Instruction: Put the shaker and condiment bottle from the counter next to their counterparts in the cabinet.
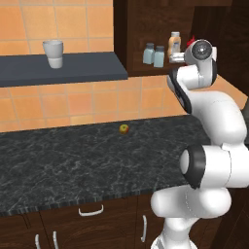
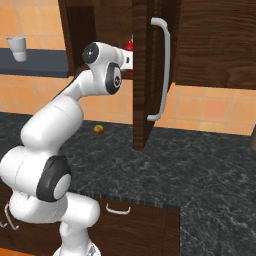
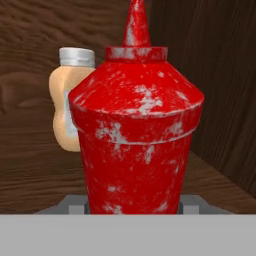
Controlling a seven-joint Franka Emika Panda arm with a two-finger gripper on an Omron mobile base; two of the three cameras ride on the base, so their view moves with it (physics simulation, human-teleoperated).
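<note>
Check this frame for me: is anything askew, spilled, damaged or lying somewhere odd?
Nothing is spilled or tipped. The red condiment bottle is held upright in the gripper in front of the tan-orange bottle in the cabinet, and two shakers stand on the same shelf. The only stray is a small red-yellow fruit lying alone on the counter.

Even flat render light, cabinet (image 1: 146, 29) interior dim, sharp.

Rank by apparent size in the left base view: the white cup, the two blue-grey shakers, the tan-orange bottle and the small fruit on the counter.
1. White cup, clearly largest.
2. Tan-orange bottle, partly hidden by the arm, so unsure.
3. The two shakers look alike; no ranking between them.
4. Small fruit on the counter, smallest.
</note>
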